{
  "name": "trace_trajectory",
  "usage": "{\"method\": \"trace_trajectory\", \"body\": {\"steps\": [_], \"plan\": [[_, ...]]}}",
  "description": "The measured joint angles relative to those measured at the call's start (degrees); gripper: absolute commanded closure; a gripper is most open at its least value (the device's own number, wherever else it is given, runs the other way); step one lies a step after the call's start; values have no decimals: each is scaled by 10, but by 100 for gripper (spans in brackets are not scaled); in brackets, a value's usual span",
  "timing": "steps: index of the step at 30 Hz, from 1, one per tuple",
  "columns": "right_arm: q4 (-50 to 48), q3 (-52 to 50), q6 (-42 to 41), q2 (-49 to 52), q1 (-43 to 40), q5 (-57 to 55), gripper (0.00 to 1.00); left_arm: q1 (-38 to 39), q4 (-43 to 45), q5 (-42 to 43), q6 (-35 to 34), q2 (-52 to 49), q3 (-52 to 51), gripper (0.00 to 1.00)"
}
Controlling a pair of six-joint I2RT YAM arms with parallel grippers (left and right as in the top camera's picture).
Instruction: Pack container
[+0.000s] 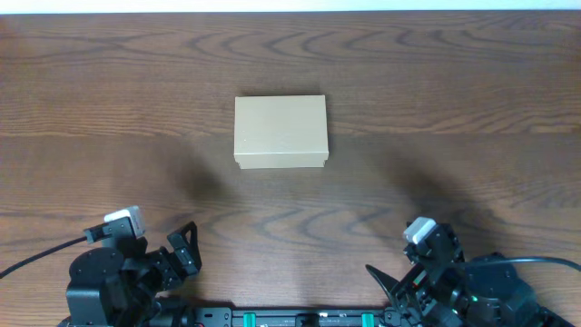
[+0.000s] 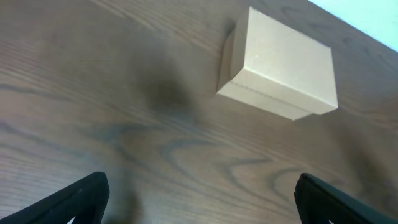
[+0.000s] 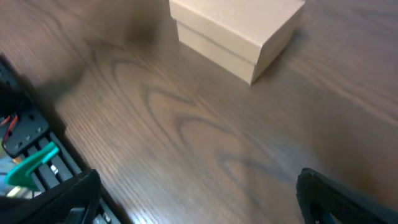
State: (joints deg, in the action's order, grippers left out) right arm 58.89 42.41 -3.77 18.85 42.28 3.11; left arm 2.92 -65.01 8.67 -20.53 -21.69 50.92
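Note:
The container is a small tan cardboard box lying shut on the wooden table, a little above the middle. From the left wrist view the container sits ahead and to the right; from the right wrist view the container sits ahead near the top. My left gripper hangs in the air at the near left, well short of the box, and its jaws stand wide apart with only bare wood between them. At the near right, my right gripper is also open and empty.
A black rail with green clips runs along the table's near edge between the two arm bases, and a green clip shows at the left of the right wrist view. A black cable trails from the left arm. The table's far edge lies behind the box.

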Motion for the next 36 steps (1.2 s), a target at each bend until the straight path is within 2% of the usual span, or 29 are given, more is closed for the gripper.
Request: {"method": "trace_trajectory", "body": {"steps": [6, 12, 24, 36], "plan": [[23, 0, 0, 0, 0, 0, 1, 0, 40, -43, 2, 0, 0, 5], [33, 0, 0, 0, 0, 0, 1, 0, 84, -89, 42, 12, -24, 4], [39, -1, 2, 0, 0, 0, 1, -23, 186, -107, 158, 116, -195, 5], [39, -2, 2, 0, 0, 0, 1, -48, 229, -97, 205, 200, -343, 5]]}}
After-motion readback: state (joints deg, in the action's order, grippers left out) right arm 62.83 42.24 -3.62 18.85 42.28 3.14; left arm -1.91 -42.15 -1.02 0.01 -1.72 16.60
